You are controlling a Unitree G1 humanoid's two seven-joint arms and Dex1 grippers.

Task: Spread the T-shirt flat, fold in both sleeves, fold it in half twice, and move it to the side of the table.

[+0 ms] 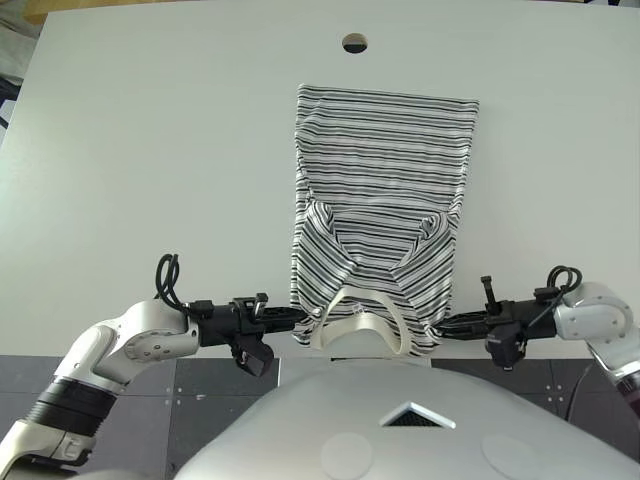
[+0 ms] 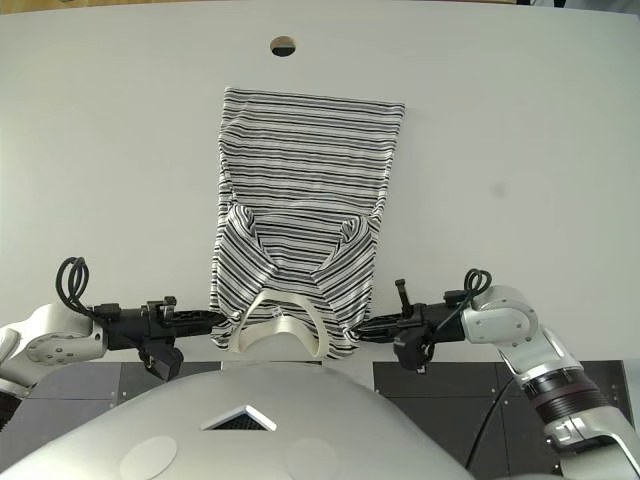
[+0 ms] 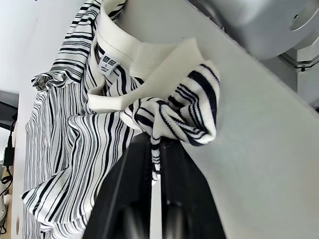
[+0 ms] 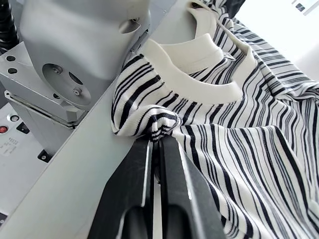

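Across the pale surface (image 1: pixel 150 150), from its middle down to the 6 o'clock edge, lies the striped T-shirt (image 1: pixel 385 170), hem toward 12 o'clock and neck toward 6 o'clock, closest to the robot. Its sleeves look already folded inward, so the body makes a narrow upright oblong, and the lengthwise halving is probably next. The left pincer (image 1: pixel 297 316) at 7 o'clock is clenched on a small bunch of cloth at one shoulder corner. The right pincer (image 1: pixel 443 325) at 5 o'clock is clenched on the other corner. Each hold takes only a little pinch of fabric, so one corner could slip free on the lift and leave the fold skewed. Arms rising unevenly would twist the body, and the loose sleeve flaps could fall open as the shoulders swing over. The cloth is thin and soft, with black and white crosswise stripes. It lies smooth near the hem and rumpled around the shoulders. The cream ribbed collar (image 1: pixel 360 330) sags at the near edge, with a small tag (image 3: pixel 107 62) inside it. A round hole (image 1: pixel 354 43) in the surface sits at 12 o'clock, apart from the hem.
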